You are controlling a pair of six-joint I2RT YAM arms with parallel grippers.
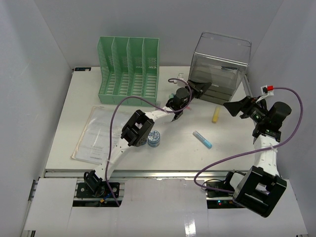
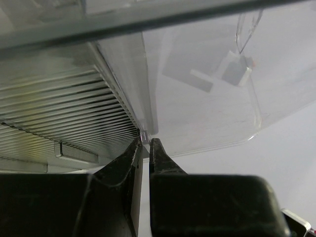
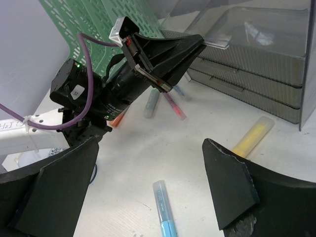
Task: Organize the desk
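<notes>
The white desk (image 1: pixel 173 153) holds a smoky clear drawer unit (image 1: pixel 219 64) at the back right. My left gripper (image 1: pixel 201 85) reaches to its top drawer. In the left wrist view its jaws (image 2: pixel 145 140) stand nearly together, pinching the drawer's small clear tab (image 3: pixel 217 43). My right gripper (image 1: pixel 236 106) hovers right of the unit with its jaws wide open and nothing between them. Below it on the desk lie a blue marker (image 3: pixel 165 210) and a yellow marker (image 3: pixel 253 136). Under the left gripper lie a pink marker (image 3: pixel 174 106), a pale green one (image 3: pixel 152 103) and an orange one (image 3: pixel 117 118).
A green slotted file rack (image 1: pixel 129 66) stands at the back left. A clear sleeve of papers (image 1: pixel 94 133) lies at the front left, and a blue-white tape roll (image 1: pixel 154 139) sits beside the left arm. The left arm's purple cable arches over the middle.
</notes>
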